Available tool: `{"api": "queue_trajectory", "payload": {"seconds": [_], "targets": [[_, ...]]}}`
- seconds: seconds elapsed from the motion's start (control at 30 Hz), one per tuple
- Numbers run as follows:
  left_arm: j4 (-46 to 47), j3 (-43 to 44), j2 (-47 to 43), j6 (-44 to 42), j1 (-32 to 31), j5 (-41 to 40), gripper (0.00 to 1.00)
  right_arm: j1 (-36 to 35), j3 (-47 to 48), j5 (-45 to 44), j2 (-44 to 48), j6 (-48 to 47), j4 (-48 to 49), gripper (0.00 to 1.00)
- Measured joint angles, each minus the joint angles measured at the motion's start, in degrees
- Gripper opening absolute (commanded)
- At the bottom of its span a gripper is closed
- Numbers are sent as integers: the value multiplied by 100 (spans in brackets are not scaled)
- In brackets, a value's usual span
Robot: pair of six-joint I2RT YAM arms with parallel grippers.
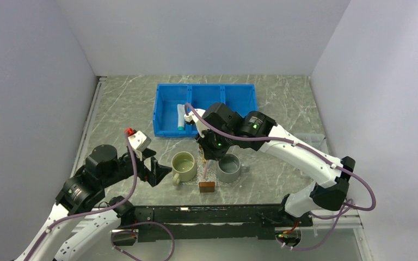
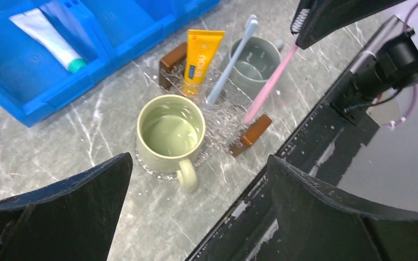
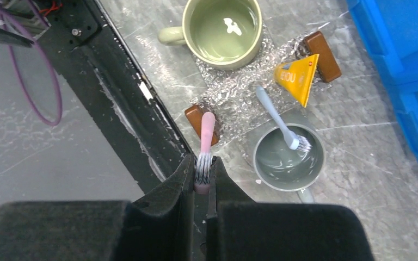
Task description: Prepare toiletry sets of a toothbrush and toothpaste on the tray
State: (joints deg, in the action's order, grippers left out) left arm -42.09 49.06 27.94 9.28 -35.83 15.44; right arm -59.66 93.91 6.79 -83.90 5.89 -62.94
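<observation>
Pink plastic toothbrush (image 3: 207, 130) is hanging bristles-up, clamped in the right hand (image 3: 202, 168), its handle tip nearing the clear glittery oval tray (image 3: 234, 92) just beside a small brown block (image 3: 195, 117). The left hand (image 2: 198, 163) is standing wide apart, empty. Placing looks to be the step; next it is calling for laying the brush flat near the yellow-orange toothpaste tube (image 3: 296, 76).

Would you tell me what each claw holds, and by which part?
The right claw grips the pink toothbrush by its bristle head; left claw is open, holding nothing.
</observation>
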Motion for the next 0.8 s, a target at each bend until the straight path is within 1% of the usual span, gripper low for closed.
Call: {"api": "queue_trajectory", "payload": {"seconds": [0.23, 0.47, 0.8], "targets": [[295, -415, -592, 52, 0, -570, 99, -55, 2, -380, -20, -52, 7, 0], [341, -481, -638, 68, 0, -841, 99, -55, -160, -481, -20, -52, 229, 0], [354, -518, -645, 68, 0, -938, 100, -87, -518, -483, -87, -55, 417, 0]]}}
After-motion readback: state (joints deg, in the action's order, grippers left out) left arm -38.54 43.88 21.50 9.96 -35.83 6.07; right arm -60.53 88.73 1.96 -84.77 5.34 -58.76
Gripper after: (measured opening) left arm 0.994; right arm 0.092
